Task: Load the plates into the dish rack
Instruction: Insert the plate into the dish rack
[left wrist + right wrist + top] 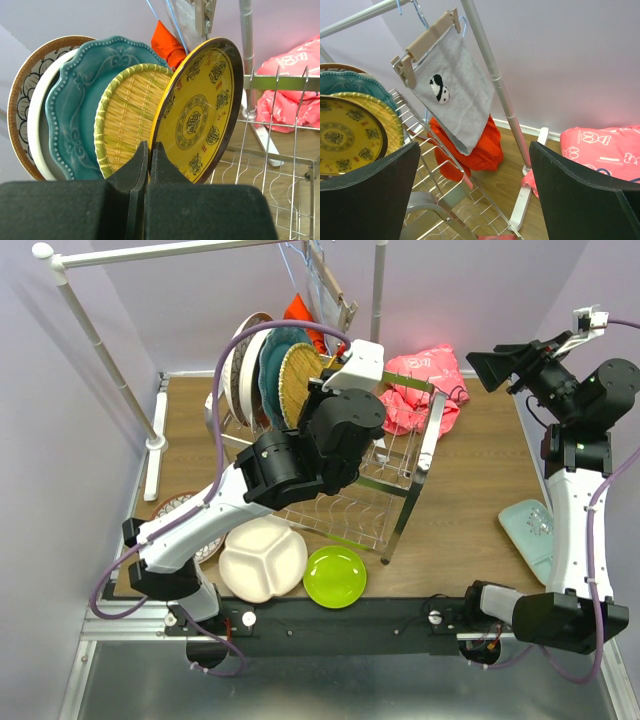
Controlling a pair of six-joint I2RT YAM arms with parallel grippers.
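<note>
The steel dish rack (418,468) stands mid-table. Its upper tier holds a floral plate (19,95), a white plate (36,120), a teal plate (75,115) and a woven yellow-green plate (127,117), all on edge. My left gripper (149,150) is shut on the lower rim of the yellow patterned plate (197,112), held upright beside the woven one over the rack wires (272,125). A white divided plate (262,558), a lime green plate (335,576) and a pale aqua plate (530,530) lie on the table. My right gripper (475,190) is open and empty, raised at the far right (500,365).
The white clothes rail (80,310) spans the back, with a grey cloth on a hanger (452,95). An orange cloth (470,145) hangs and a pink cloth (425,385) lies behind the rack. Another patterned plate (175,508) lies partly under my left arm.
</note>
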